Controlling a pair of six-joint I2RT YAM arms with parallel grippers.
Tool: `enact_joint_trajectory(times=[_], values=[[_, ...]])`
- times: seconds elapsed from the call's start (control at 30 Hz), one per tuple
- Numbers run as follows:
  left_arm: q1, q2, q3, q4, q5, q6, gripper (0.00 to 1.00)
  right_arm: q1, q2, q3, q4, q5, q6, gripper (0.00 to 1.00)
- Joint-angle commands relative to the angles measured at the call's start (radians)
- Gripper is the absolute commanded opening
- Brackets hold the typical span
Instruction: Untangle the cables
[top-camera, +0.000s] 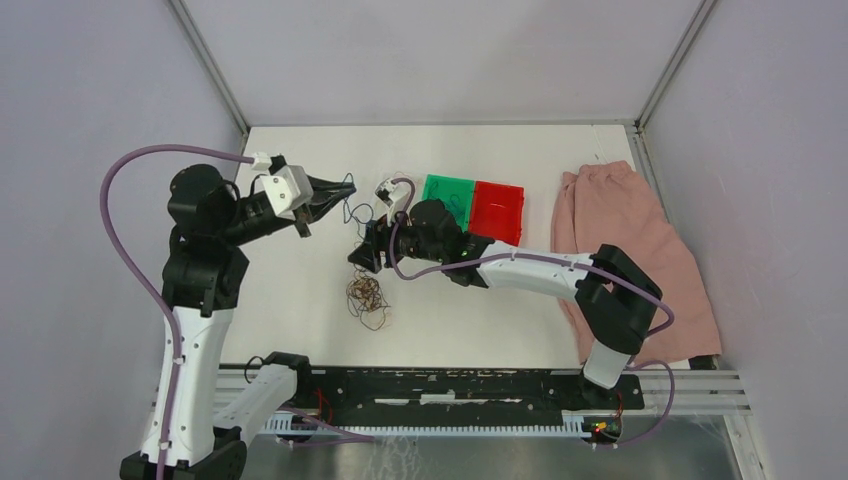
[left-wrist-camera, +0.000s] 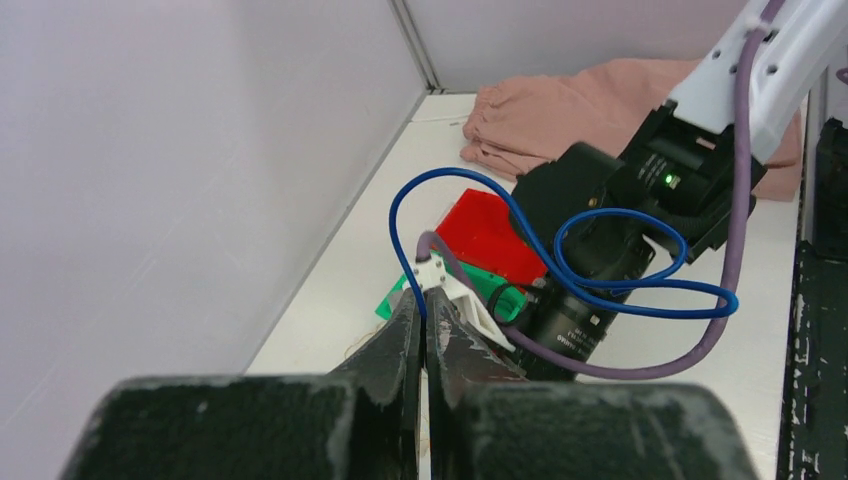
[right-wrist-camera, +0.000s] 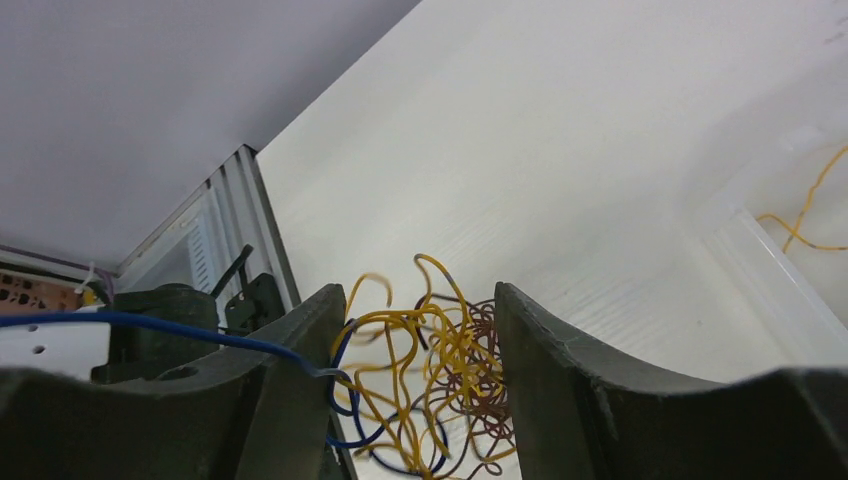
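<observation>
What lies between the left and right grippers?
A looping blue cable, pinched by the left gripper, spans toward the open right gripper; clearest in the left wrist view.

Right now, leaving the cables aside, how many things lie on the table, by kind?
Trays: 2, green tray and red tray
Cloth: 1
Total: 3

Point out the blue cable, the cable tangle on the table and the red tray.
blue cable (left-wrist-camera: 455, 171), left wrist view, top of its big loop.
cable tangle (top-camera: 366, 293), top external view, middle of the clump.
red tray (top-camera: 497, 210), top external view, bare floor.
</observation>
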Motion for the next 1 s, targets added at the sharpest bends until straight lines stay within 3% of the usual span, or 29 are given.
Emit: enact_joint_trajectory(times=[0.0,0.4,0.97], values=[[0.003,-0.006,0.082,0.107,0.04,-0.096,0.03,0.004,0.028,0.02,-0.016,0.07,-0.031,0.63],[0.003,0.023,0.227,0.176,0.04,-0.138,0.03,0.005,0.073,0.012,-0.083,0.094,-0.1,0.6],[0.003,0.074,0.429,0.252,-0.003,-0.101,0.03,0.005,0.065,0.011,-0.183,0.104,-0.187,0.46]])
